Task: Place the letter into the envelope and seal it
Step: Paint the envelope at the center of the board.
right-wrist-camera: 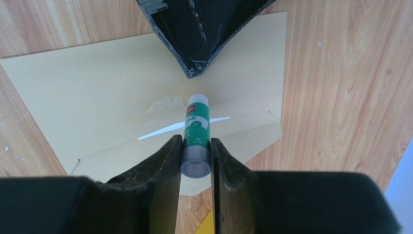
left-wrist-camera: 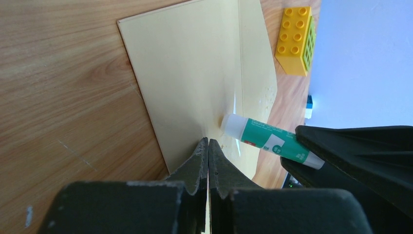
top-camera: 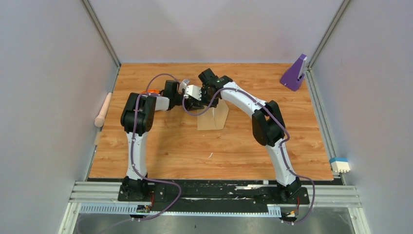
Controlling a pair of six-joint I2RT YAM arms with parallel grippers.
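Envelope [right-wrist-camera: 92, 92] flat on the table [top-camera: 170, 146]
I see my right gripper [right-wrist-camera: 196, 146] clamping the glue stick [right-wrist-camera: 197, 122], its tip at the envelope; the left gripper [left-wrist-camera: 208, 142] is pinched shut (a letter [right-wrist-camera: 158, 131] sliver peeks out).

Tan envelope [top-camera: 215, 122] on wooden table [top-camera: 170, 146]

Table [top-camera: 170, 146] was orange-brown wood grain with darker streaks. Envelope [left-wrist-camera: 195, 73] was plain pale tan, with one lighter blotch near the flap. Letter [right-wrist-camera: 160, 130] showed only as a white sliver. Glue stick [right-wrist-camera: 197, 122] had a green label with white print, a white cap and a small red mark. Left gripper [left-wrist-camera: 208, 142] and right gripper [right-wrist-camera: 196, 144] were black, scuffed pale at the edges. Brick [left-wrist-camera: 292, 36] was yellow with a lime side. Arms [top-camera: 138, 151] were white with black joints; cables [top-camera: 160, 78] were purple. Stand [top-camera: 294, 73] was purple. Roller [top-camera: 103, 110] was pale pink. Block [top-camera: 340, 164] was blue over white.
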